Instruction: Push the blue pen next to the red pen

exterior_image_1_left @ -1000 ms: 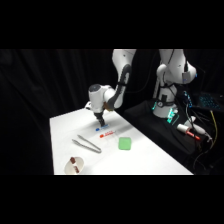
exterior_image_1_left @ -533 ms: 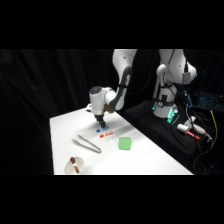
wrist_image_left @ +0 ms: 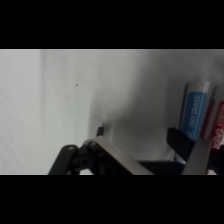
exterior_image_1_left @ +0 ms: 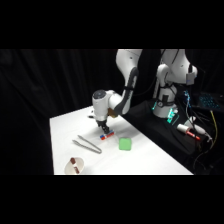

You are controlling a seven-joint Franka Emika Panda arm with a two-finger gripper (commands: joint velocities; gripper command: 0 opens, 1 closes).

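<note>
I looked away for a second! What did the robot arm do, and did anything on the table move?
The gripper came down toward the near table edge, onto the pens. The blue pen now lies right beside the red pen. The tongs, green block and small dish stayed put.

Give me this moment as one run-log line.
phase: push nearly done | gripper: low at the pens | blue pen: alongside red pen, about parallel | tongs, green block: apart, clear
</note>
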